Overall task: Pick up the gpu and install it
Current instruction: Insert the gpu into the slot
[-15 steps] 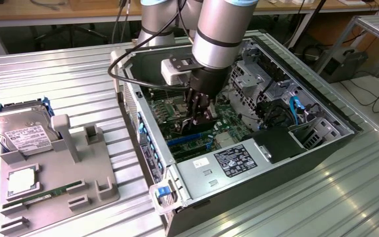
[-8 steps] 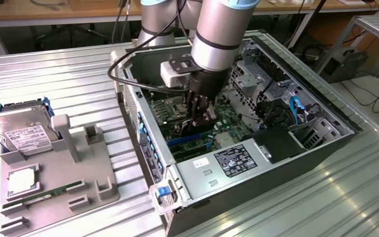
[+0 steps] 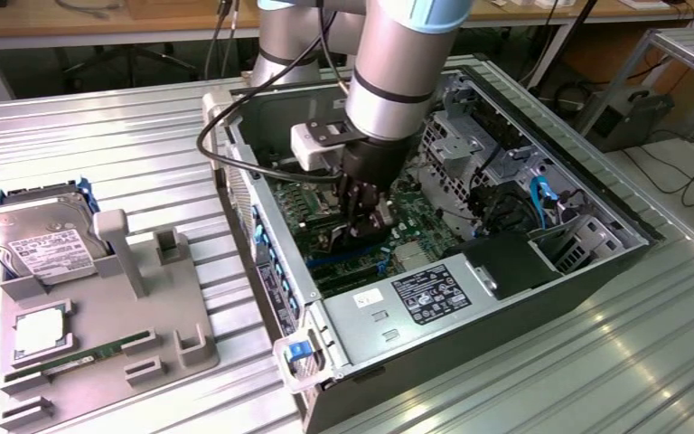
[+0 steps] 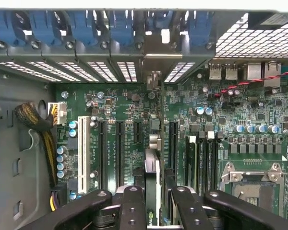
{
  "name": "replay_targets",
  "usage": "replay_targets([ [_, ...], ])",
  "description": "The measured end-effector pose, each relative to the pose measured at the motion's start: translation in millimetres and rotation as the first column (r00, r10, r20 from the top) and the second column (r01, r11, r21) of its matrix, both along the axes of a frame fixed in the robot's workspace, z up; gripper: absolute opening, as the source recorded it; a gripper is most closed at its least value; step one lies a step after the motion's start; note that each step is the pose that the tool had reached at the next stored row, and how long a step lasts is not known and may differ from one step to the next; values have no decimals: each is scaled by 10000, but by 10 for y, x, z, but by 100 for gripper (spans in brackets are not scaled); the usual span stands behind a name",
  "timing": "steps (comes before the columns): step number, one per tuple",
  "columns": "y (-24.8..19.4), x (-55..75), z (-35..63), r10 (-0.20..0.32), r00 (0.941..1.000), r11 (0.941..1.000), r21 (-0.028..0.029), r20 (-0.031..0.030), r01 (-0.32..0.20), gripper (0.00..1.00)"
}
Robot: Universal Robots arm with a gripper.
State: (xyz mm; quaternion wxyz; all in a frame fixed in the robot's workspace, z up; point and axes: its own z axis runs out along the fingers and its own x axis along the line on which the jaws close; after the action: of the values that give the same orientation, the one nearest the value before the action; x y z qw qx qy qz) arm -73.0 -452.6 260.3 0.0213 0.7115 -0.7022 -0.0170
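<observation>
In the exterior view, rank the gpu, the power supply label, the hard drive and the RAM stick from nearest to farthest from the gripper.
1. gpu: between the fingers of the gripper, inside the case.
2. power supply label: case's near corner, toward the exterior view's right.
3. RAM stick and hard drive: on the grey holder at the exterior view's left; too close to call.

My exterior view looks down at an angle from above and to one side, far enough back to take in the whole open computer case (image 3: 444, 271), the ribbed metal table (image 3: 106, 145) and the arm (image 3: 396, 81) reaching in. My wrist view sits close inside the case, facing the motherboard (image 4: 129, 120) and, I think, the rear slot wall (image 4: 86, 57). Both views share the motherboard's slot area.
</observation>
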Motion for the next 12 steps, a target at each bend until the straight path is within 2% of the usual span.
replay_targets([
  [3,2,-16,-24,14,10000,10000,16,2,-14,26],
  [8,2,-18,-51,14,10000,10000,97,2,-14,26],
  [12,3,-17,-56,14,10000,9999,104,3,-14,26],
])
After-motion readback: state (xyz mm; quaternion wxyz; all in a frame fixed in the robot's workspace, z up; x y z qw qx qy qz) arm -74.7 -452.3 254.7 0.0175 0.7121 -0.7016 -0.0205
